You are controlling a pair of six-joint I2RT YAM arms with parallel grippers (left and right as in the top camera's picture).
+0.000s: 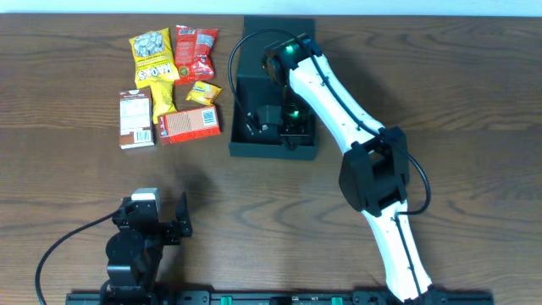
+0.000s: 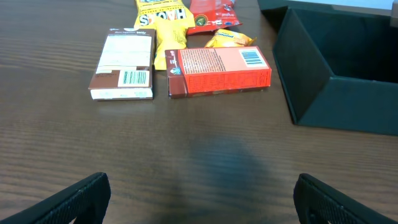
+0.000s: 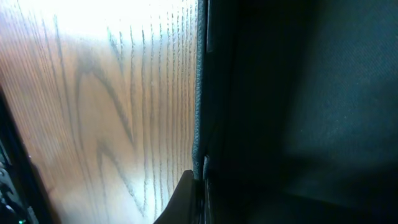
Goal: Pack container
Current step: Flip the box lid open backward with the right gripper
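The container (image 1: 271,151) is a matte black open box at the table's back centre; it also shows at the right of the left wrist view (image 2: 311,81). My right gripper (image 1: 261,119) reaches down into it at its front wall. In the right wrist view one finger (image 3: 202,186) presses the outside of the black wall (image 3: 298,93), and the other finger is lost in the dark inside. My left gripper (image 1: 161,222) is open and empty low at the front left, with bare wood between its fingers (image 2: 199,199).
Snacks lie left of the box: a red-orange carton (image 1: 190,124) (image 2: 217,71), a brown-and-white carton (image 1: 135,119) (image 2: 122,65), a yellow bag (image 1: 151,58), a red bag (image 1: 195,51) and a small yellow packet (image 1: 203,91). The right arm spans the table's right half.
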